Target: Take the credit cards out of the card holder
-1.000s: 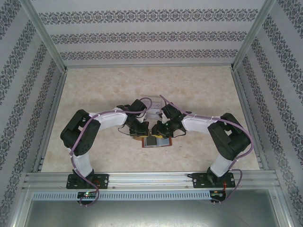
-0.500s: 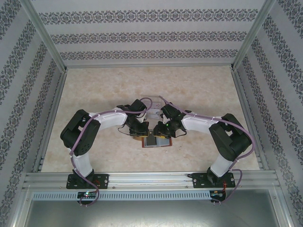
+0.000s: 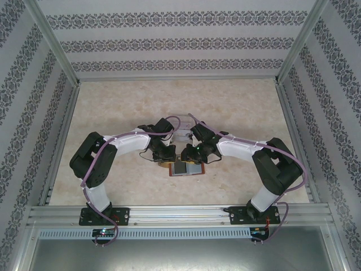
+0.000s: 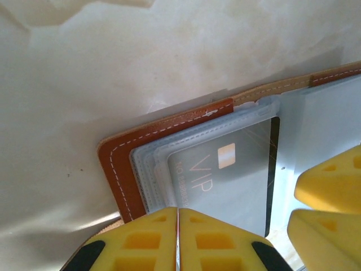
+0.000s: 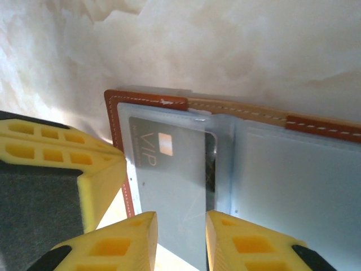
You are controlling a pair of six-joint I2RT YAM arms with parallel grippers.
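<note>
Lying open, long axis left-right: reddish-brown leather card holder [image 3: 186, 168]. Wrist close-ups: pocketed grey VIP card [image 4: 225, 180]; left gripper [image 4: 178, 213] pressed together, right gripper [image 5: 181, 221] spread.

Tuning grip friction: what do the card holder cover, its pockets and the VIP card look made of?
Card holder cover: leather or a leather look-alike, reddish-brown, matte, pale stitching along the edge. Pockets: soft clear plastic, greyish, slight sheen; the card reads through. VIP card: likely rigid plastic, dark grey, smooth, with a metallic chip patch.
</note>
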